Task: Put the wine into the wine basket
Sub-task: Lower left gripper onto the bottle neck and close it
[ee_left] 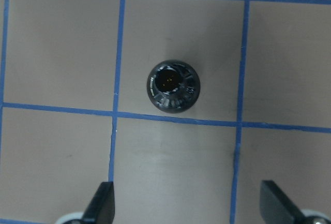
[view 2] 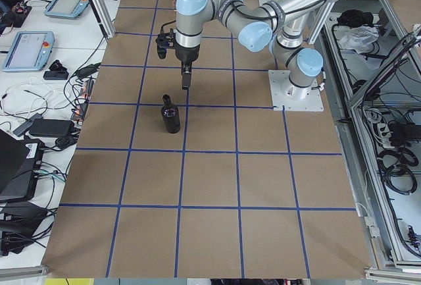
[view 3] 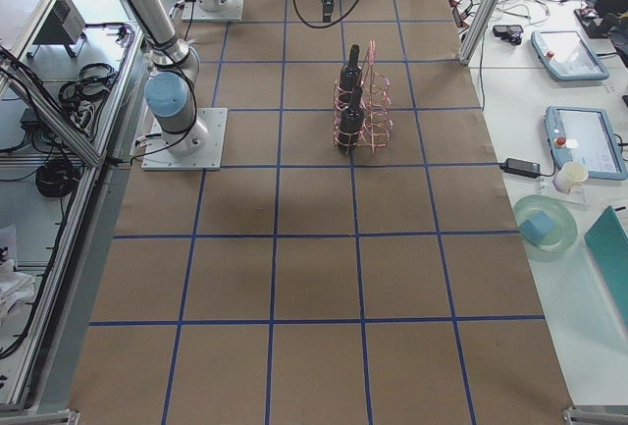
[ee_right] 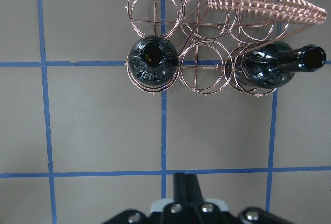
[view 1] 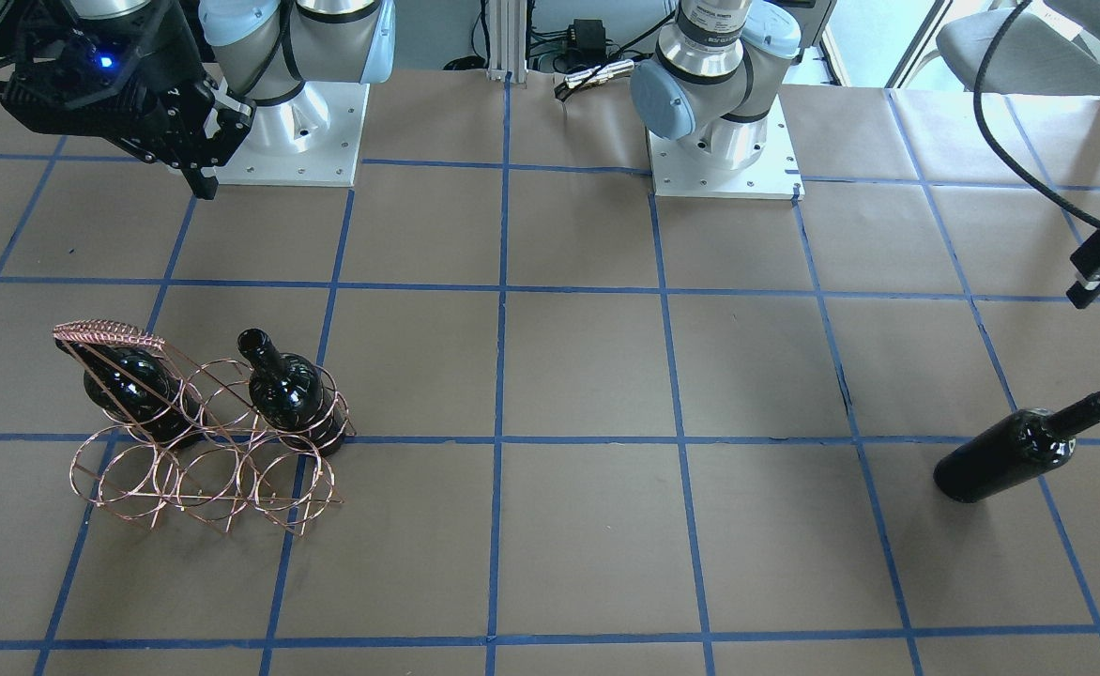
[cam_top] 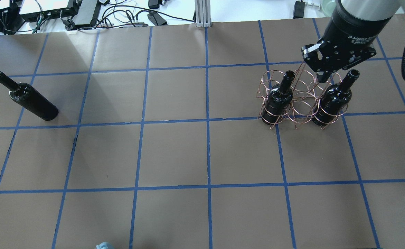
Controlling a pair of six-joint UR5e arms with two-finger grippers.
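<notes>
A near-black wine bottle (view 1: 1019, 449) stands alone on the table; it also shows in the overhead view (cam_top: 29, 102). My left gripper (ee_left: 189, 206) hangs open above it, and the bottle's mouth (ee_left: 172, 85) shows just ahead of the fingertips. The copper wire wine basket (view 1: 203, 451) holds two more bottles (cam_top: 280, 98) (cam_top: 330, 103) upright in its end hoops. My right gripper (ee_right: 185, 188) is shut and empty, raised above the table on the robot's side of the basket (ee_right: 207, 43).
The brown paper table (cam_top: 175, 155) carries a blue tape grid. The arm bases (view 1: 724, 141) stand at the robot's edge. Cables and devices (cam_top: 67, 14) lie beyond the far edge.
</notes>
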